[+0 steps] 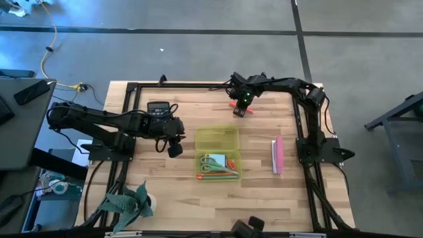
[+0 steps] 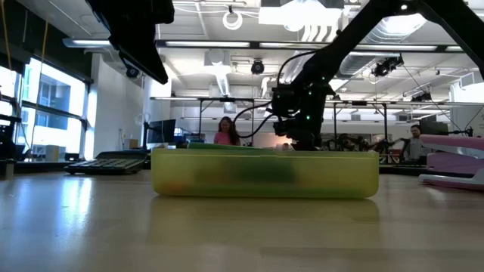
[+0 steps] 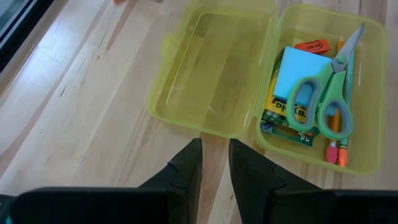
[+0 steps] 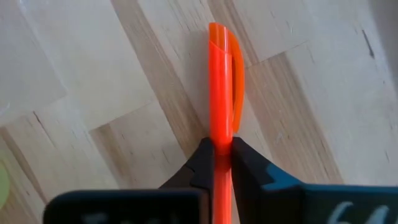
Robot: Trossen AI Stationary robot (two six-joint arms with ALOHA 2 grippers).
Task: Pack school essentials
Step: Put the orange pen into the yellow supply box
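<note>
An open translucent yellow-green case (image 1: 217, 152) lies mid-table, with its empty lid (image 3: 211, 74) on the far side. Its base holds a light blue sticky-note pad (image 3: 298, 71), green-handled scissors (image 3: 323, 102), a crayon box (image 3: 283, 118), a red eraser (image 3: 313, 45), an orange pencil and a teal pencil. My left gripper (image 3: 215, 171) hovers left of the case, holding nothing, with a narrow gap between its fingers. My right gripper (image 1: 241, 110) is beyond the case near the far edge, shut on an orange pen (image 4: 222, 81). My right gripper pinches the orange pen between its two fingers (image 4: 202, 158), partway along the barrel (image 4: 222, 140). The pen lies crosswise to the fingers, and its capped, clipped end (image 4: 233, 68) sticks out to one side of them. Whether the pen is lifted clear of the table, I cannot tell.
A pink object (image 1: 278, 154) lies right of the case. A black calculator (image 1: 158, 107) sits at the far left, and a green leafy thing (image 1: 132, 201) at the near left. A black frame (image 1: 301, 125) borders the table. People show in the room behind (image 2: 224, 130).
</note>
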